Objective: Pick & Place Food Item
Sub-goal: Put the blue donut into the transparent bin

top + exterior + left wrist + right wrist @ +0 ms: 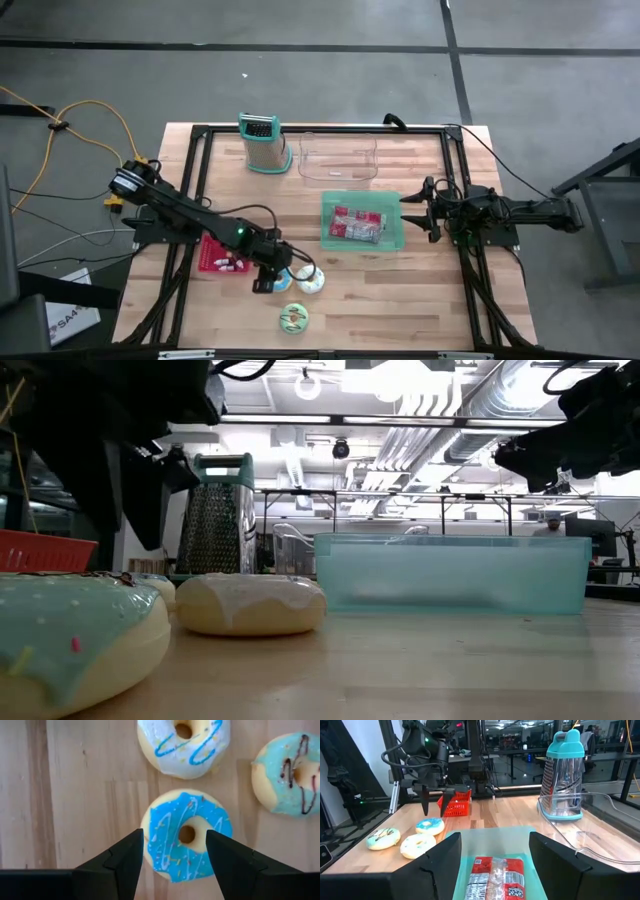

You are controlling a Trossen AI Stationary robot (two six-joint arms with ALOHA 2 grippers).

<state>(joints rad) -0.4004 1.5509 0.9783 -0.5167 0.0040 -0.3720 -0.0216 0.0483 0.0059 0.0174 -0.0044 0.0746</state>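
A blue-iced doughnut (185, 840) lies flat on the wooden table (420, 290), near its front edge. My left gripper (175, 834) hangs open just above it, pointing steeply down, one finger on either side, touching nothing; the right wrist view shows the left gripper (434, 810) over the doughnut (430, 825). Beside it lie a white-iced doughnut (184, 740) and a teal-iced doughnut (292, 772). My right gripper (495, 865) waits open and level at the table's right, facing the teal bin (395, 235).
The teal bin holds red-and-white packets (357, 225). A red basket (215, 255) sits left of the doughnuts, close to the left arm. A clear container (338, 160) and a teal-topped grater (262, 145) stand at the far edge.
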